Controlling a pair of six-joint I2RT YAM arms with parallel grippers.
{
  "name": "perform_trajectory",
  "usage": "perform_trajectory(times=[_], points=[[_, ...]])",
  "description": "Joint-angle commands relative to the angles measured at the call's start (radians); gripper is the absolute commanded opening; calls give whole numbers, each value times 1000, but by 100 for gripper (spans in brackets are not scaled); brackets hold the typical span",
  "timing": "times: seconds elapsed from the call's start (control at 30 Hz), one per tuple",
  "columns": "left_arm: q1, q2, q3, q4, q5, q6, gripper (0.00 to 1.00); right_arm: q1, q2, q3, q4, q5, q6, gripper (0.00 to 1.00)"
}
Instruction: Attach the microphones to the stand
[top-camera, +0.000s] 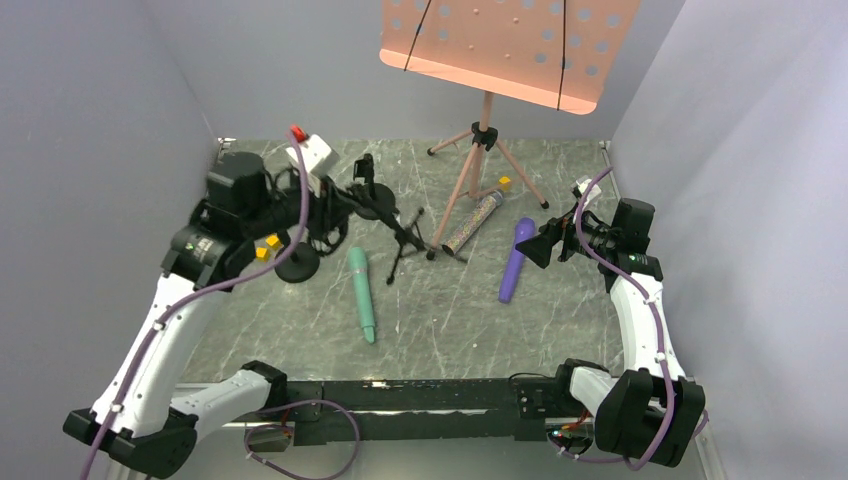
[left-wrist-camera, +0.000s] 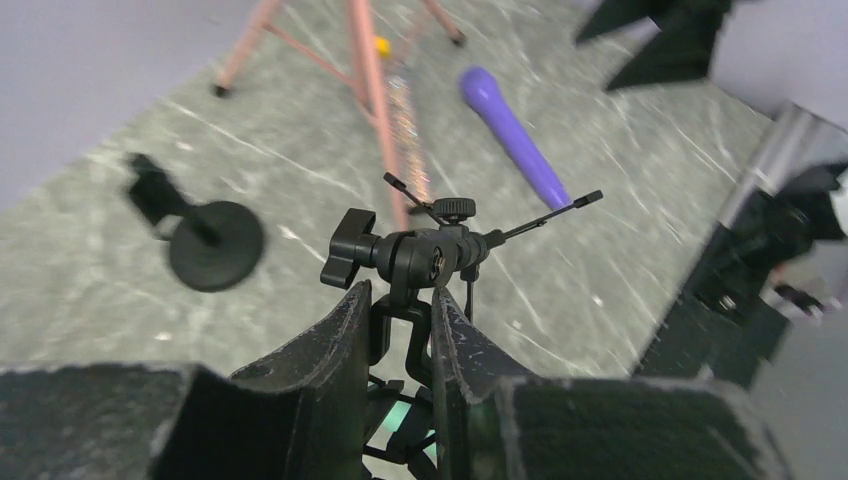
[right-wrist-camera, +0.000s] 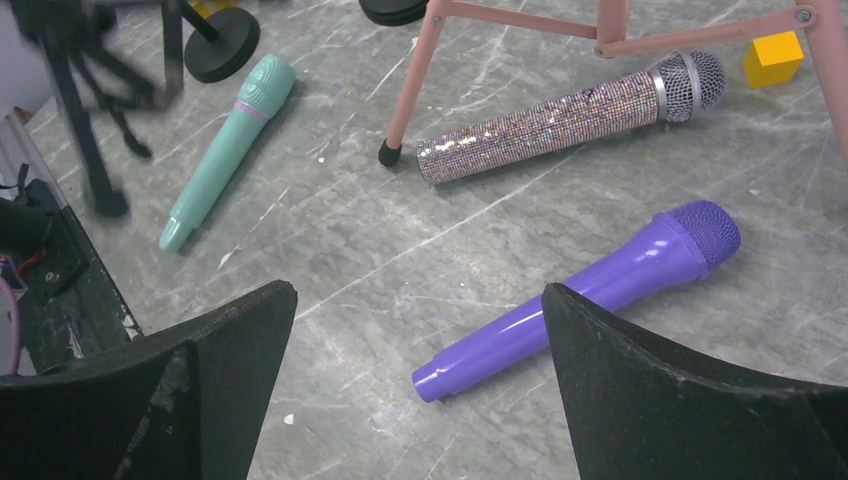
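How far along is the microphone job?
Done: nothing yet. The mint green microphone, purple microphone and glittery silver-pink microphone all lie on the grey table. In hand: the left end effector grips the small black tripod stand; the right end effector hangs open over the purple one. Left: attaching all three.

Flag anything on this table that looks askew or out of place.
The black tripod stand is tilted off upright, clamped in the left gripper. The glittery microphone lies under the pink music stand, right beside one leg.
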Motion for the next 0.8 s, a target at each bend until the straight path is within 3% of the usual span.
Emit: perform_trajectory(times=[0.0,0.33,0.67,0.77], points=[[-155,-19,-91,183,-56,-84,0,4,1,38,10,11,-24,100],[-475,147,-72,111,-432,16,0,4,14,40,6,25,-31,100],[-555,301,-25,68,-520,26,0,4,14,40,3,30,-35,100],[-572,326,-6,51,-544,21,18,4,15,41,2,31,-37,100]])
